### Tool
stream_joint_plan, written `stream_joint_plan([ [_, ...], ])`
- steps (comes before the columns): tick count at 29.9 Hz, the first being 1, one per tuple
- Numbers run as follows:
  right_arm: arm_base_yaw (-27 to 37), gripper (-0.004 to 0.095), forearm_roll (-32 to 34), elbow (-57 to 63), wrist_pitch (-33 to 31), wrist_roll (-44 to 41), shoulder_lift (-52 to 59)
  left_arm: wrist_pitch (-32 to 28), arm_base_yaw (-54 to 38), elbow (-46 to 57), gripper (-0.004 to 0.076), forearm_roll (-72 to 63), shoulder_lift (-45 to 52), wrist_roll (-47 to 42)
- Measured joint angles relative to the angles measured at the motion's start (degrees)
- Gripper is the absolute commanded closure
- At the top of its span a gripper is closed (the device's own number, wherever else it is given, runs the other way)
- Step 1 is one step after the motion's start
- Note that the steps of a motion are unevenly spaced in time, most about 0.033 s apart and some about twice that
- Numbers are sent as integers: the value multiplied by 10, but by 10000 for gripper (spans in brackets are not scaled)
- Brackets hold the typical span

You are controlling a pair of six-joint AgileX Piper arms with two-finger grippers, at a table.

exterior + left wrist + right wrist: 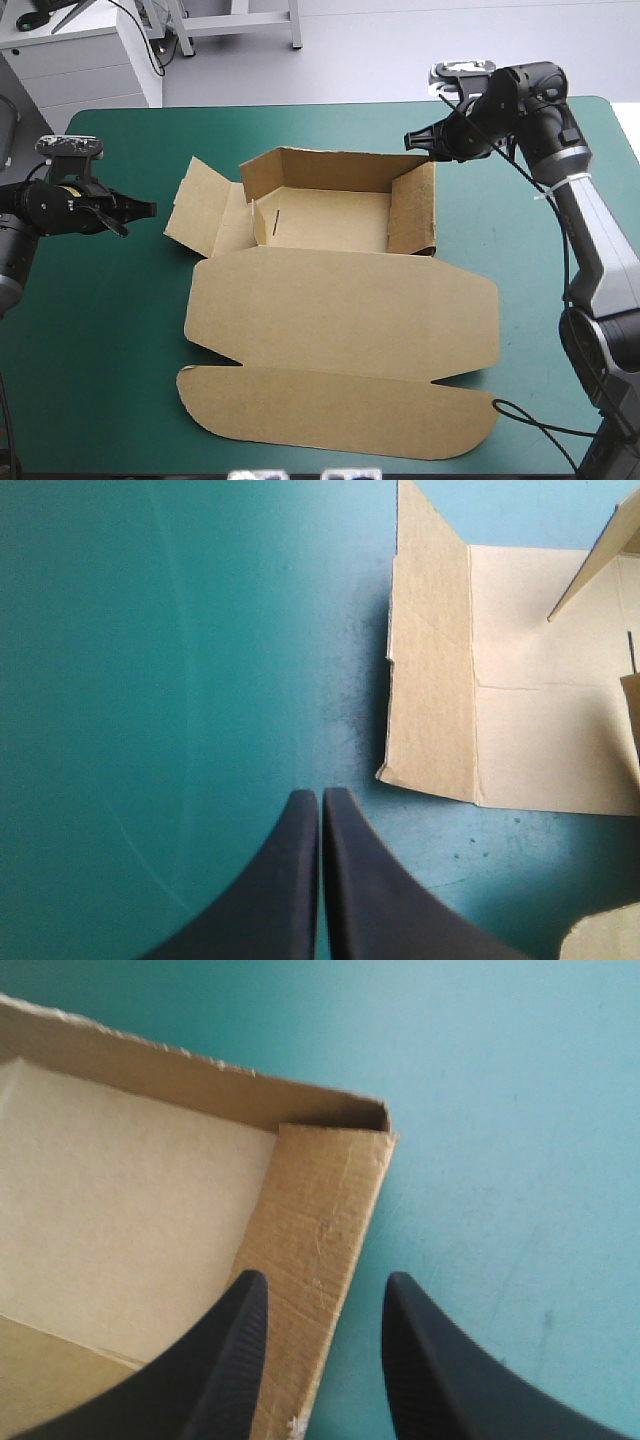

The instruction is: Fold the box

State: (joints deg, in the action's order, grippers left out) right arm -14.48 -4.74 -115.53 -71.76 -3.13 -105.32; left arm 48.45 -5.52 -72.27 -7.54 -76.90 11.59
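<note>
The brown box (330,300) lies mid-table as an open tray. Its far wall and right wall (415,205) stand up, and the lid lies flat toward the near edge. The left side flap (200,205) lies spread flat on the cover. My right gripper (415,140) hovers open just above the tray's far right corner (375,1120), and the right wall's top edge (320,1250) runs below its fingers. My left gripper (150,209) is shut with nothing in it, a short way left of the flat flap (430,670).
The teal-green cover (90,330) shows bare on both sides of the box and between my left gripper and the flap. The lid's rounded front edge (330,440) lies close to the table's near edge.
</note>
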Motion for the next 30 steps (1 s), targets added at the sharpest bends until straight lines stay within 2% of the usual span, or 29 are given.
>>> stream_joint_plan([
  [5,0,585,-4,38,1,4,-36,1,0,0,731,-1,0,0],
  [18,0,585,-33,41,7,5,-126,3,0,0,731,-1,0,0],
  [21,0,663,-40,41,8,9,-142,3,0,0,731,-1,0,0],
  [24,1,910,-48,41,10,23,-147,3,0,0,731,-1,0,0],
  [30,0,926,-63,41,14,31,-147,4,-12,0,731,-8,0,-10],
])
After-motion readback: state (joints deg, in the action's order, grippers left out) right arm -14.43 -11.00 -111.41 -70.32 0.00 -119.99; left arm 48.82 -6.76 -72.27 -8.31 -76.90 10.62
